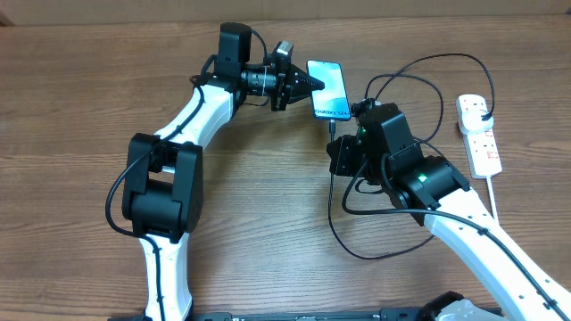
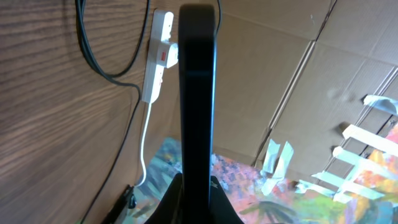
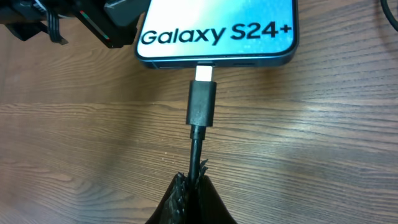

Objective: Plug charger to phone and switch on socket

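Note:
The phone [image 1: 328, 87] is held above the table with its cyan-to-white screen lit; the right wrist view shows its "Galaxy S24+" end [image 3: 217, 31]. My left gripper [image 1: 308, 86] is shut on the phone's left edge, seen edge-on in the left wrist view [image 2: 198, 93]. My right gripper [image 3: 198, 180] is shut on the black charger cable just behind its connector [image 3: 203, 102]. The connector's metal tip sits at the phone's bottom port, not yet in. The charger cable [image 1: 343, 223] loops over the table. The white socket [image 1: 478, 134] lies at the far right with a white plug in it.
The socket's thick white cord [image 1: 493, 201] runs down toward the front right. Black cable loops [image 1: 419, 80] lie between the phone and the socket. Cardboard and a painted sheet [image 2: 298, 186] show beyond the table in the left wrist view.

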Motion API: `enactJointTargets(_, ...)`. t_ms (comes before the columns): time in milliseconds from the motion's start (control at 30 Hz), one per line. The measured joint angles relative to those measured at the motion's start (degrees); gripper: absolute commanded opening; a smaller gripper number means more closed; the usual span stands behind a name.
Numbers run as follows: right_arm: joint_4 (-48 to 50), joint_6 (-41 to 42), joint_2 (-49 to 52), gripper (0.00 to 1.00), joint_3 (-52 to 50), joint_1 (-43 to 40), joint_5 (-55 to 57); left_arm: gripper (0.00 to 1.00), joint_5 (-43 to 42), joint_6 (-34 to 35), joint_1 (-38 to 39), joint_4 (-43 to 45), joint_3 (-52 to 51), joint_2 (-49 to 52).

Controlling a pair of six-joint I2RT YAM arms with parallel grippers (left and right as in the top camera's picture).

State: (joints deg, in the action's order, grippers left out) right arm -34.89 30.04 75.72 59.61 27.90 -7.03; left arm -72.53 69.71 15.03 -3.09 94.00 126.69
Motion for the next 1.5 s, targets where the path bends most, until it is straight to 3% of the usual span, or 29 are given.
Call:
enactJointTargets(433, 0.81, -0.15, 0.0, 0.04, 0.0, 0.44, 1.07, 0.04, 0.02, -8.63, -0.13, 0.17, 0.0, 0.0)
enactJointTargets(833, 0.96, -3.13, 0.0, 0.04, 0.0, 0.74, 1.03, 0.04, -2.45, -2.08, -0.48, 0.42, 0.0, 0.0)
enactJointTargets(1067, 2.82, -4.04, 0.0, 0.04, -0.02, 0.74, 1.4, 0.04, -3.06, -5.16, -0.76, 0.59, 0.0, 0.0)
enactJointTargets(1233, 3.02, -4.31, 0.07, 0.04, 0.0, 0.48, 3.45, 0.04, -8.02, -6.54, 0.0, 0.11, 0.0, 0.0)
enactJointTargets(1500, 1.4, -4.39, 0.07, 0.04, 0.0, 0.48, 1.33, 0.04, -7.34, -6.71, 0.22, 0.11, 0.0, 0.0)
